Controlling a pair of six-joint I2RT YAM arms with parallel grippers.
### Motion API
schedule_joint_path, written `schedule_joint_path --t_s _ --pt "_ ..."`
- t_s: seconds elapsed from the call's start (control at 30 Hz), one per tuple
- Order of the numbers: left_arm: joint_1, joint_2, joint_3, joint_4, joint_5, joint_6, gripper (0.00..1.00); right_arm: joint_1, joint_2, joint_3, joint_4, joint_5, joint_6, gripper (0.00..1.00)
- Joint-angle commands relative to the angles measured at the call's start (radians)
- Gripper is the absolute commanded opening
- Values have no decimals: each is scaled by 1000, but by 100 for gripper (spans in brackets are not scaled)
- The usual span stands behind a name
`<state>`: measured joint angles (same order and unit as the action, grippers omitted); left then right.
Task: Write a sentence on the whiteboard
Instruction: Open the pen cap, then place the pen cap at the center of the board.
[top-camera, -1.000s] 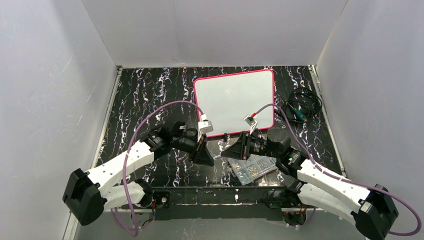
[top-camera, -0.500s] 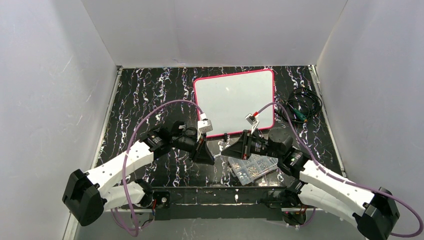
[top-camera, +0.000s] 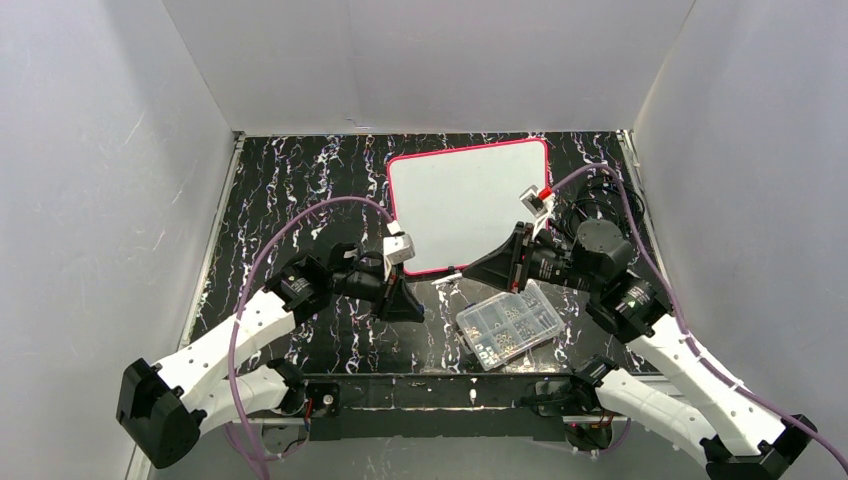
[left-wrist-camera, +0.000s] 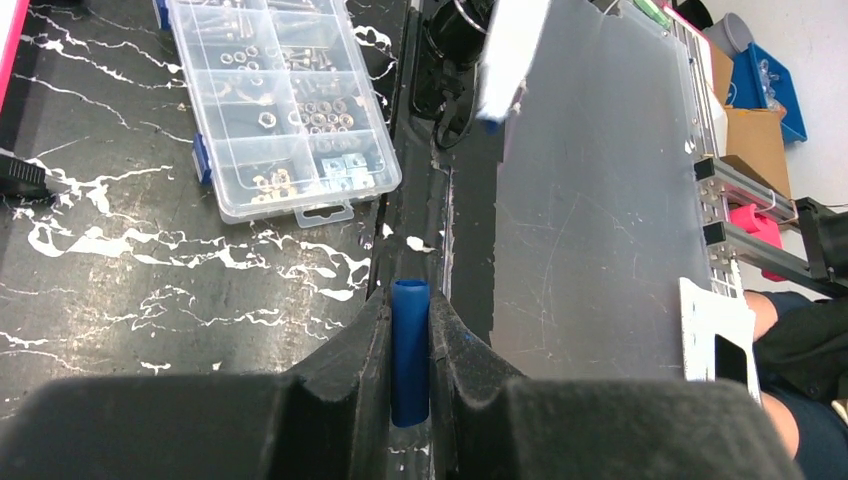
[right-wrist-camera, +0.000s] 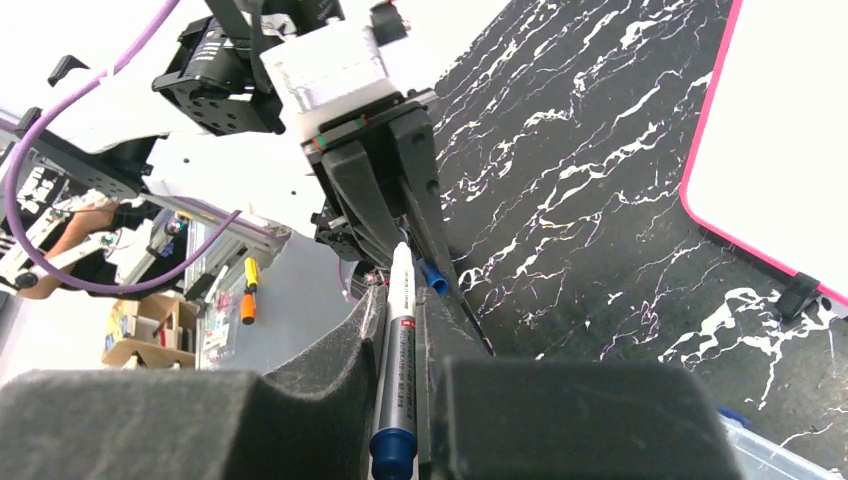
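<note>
The whiteboard (top-camera: 470, 200) lies flat at the back centre, pink-red framed and blank; its corner also shows in the right wrist view (right-wrist-camera: 790, 150). No sentence shows on it. My right gripper (top-camera: 470, 272) (right-wrist-camera: 400, 290) is shut on a grey marker (right-wrist-camera: 398, 350) with a blue end. Its uncapped tip points left, just off the board's near edge. My left gripper (top-camera: 408, 305) (left-wrist-camera: 409, 300) is shut on the blue marker cap (left-wrist-camera: 409, 350), a short way left of the marker tip. The cap also shows in the right wrist view (right-wrist-camera: 433, 277).
A clear compartmented parts box (top-camera: 508, 325) (left-wrist-camera: 280, 100) with small hardware lies near the front edge, below the right gripper. A coil of black cable (top-camera: 600, 215) lies right of the board. White walls enclose the black marbled table (top-camera: 300, 190).
My right arm has lifted and drawn back to the right with the marker, away from the left gripper. My left gripper has risen slightly, keeping the cap.
</note>
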<state>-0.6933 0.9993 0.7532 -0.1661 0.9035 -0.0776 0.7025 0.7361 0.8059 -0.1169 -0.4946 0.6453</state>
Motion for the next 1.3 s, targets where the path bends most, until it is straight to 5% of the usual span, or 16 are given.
schedule_joint_path --t_s 0.0,0.17,0.37,0.77,0.97,1.27 --pt "4 -45 -5 -68 -36 32 0 -6 14 130 -134 -16 -118 1" --pt "15 -78 1 -138 -320 27 0 -6 11 206 -305 154 -239 1" --pt "93 -14 23 -244 -702 -50 0 -6 -8 152 -272 320 -284 1" --pt "304 299 63 -312 -692 -160 2 -5 -8 -11 -89 488 -278 1" --pt "335 426 88 -332 -637 -154 18 -5 -39 -74 -22 532 -273 1" --pt "375 435 87 -303 -594 -160 55 -5 -38 -119 35 541 -275 1"
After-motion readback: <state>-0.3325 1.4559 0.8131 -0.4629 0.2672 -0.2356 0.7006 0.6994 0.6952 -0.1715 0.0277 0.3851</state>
